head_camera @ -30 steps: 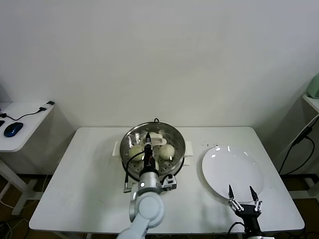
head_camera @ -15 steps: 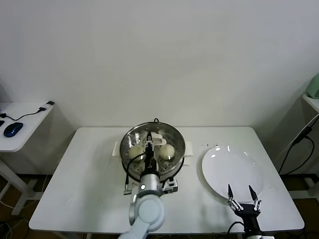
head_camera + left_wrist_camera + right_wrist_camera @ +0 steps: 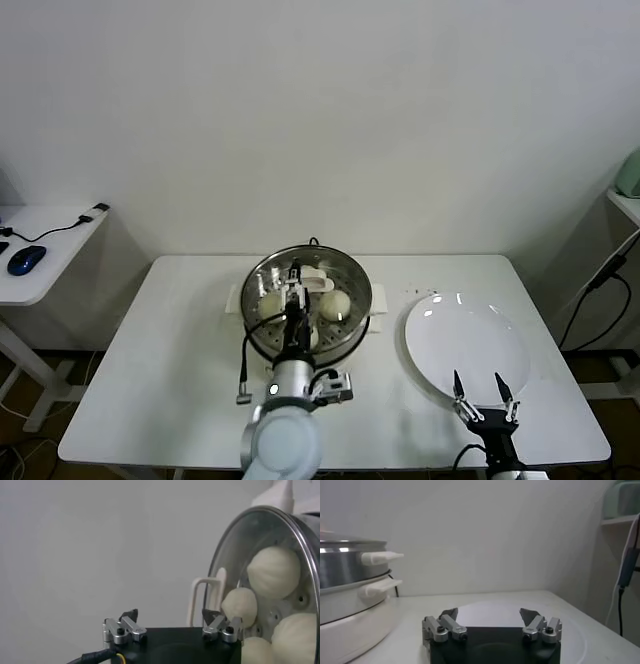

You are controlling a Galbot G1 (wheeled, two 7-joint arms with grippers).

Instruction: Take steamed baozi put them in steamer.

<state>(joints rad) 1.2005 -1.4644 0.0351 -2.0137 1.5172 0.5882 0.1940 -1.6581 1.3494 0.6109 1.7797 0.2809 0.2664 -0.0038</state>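
Note:
The steamer (image 3: 258, 280) is a shiny steel pot on a cream-white base at the middle of the white table. Several cream-white baozi lie on its perforated tray, among them one (image 3: 270, 303) on the left and one (image 3: 336, 302) on the right. In the left wrist view I see baozi (image 3: 274, 571) inside the steamer's rim (image 3: 220, 565). My left gripper (image 3: 296, 285) (image 3: 170, 615) hangs over the steamer's tray, open, with nothing between its fingers. My right gripper (image 3: 478, 392) (image 3: 489, 612) stands open and empty at the white plate's near edge.
The bare white plate (image 3: 465, 345) (image 3: 515, 615) lies right of the steamer (image 3: 350, 595). A side table (image 3: 60, 240) with a blue mouse (image 3: 27, 260) stands at far left. A shelf (image 3: 628, 200) and a hanging cable (image 3: 600, 280) are at far right.
My left gripper went from shut to open over the steamer, and the left arm drew back a little toward the table's near side. The right arm barely moved.

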